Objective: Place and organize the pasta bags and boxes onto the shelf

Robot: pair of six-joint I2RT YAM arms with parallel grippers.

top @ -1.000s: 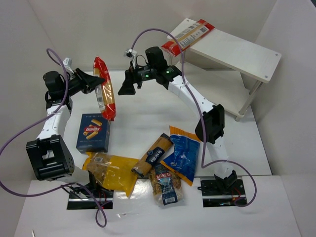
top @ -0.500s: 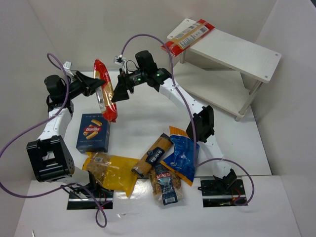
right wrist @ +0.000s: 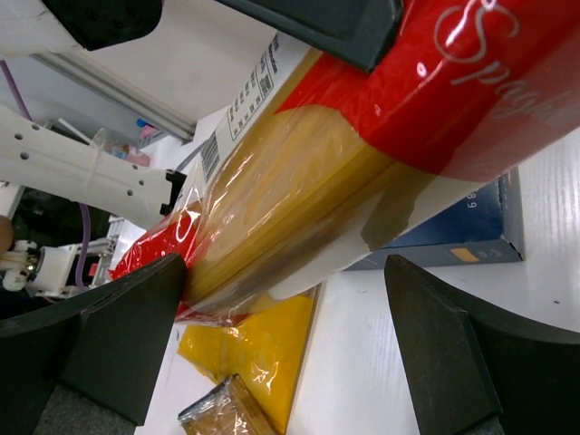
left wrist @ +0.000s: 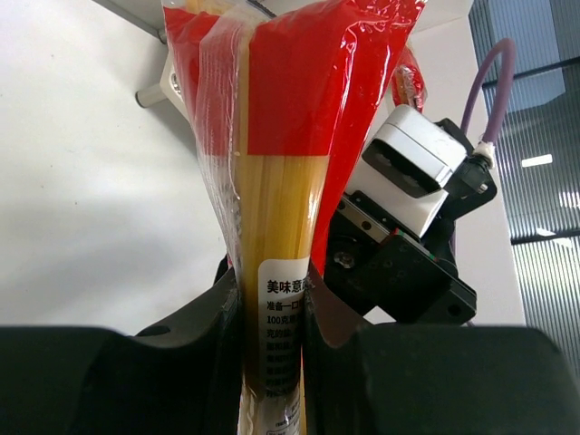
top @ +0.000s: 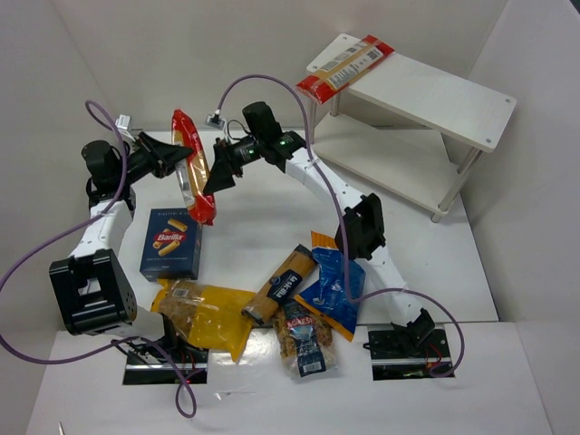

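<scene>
White bench [top: 263, 208], far left: left fingers [left wrist: 118, 381] clamp a spaghetti bag [top: 192, 172] aloft; right fingers [right wrist: 109, 344] stand wide apart at it. Handover judged in hand; next, right must close, then carry to the shelf [top: 435, 95], far right.

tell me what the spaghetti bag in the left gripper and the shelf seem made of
Spaghetti bag in the left gripper: thin clear plastic film, glossy; it crinkles, catches glare, and yellow strands show through. Shelf: flat white boards, matte, with screw holes at the corners; probably coated wood board, though the look leaves that open.
</scene>
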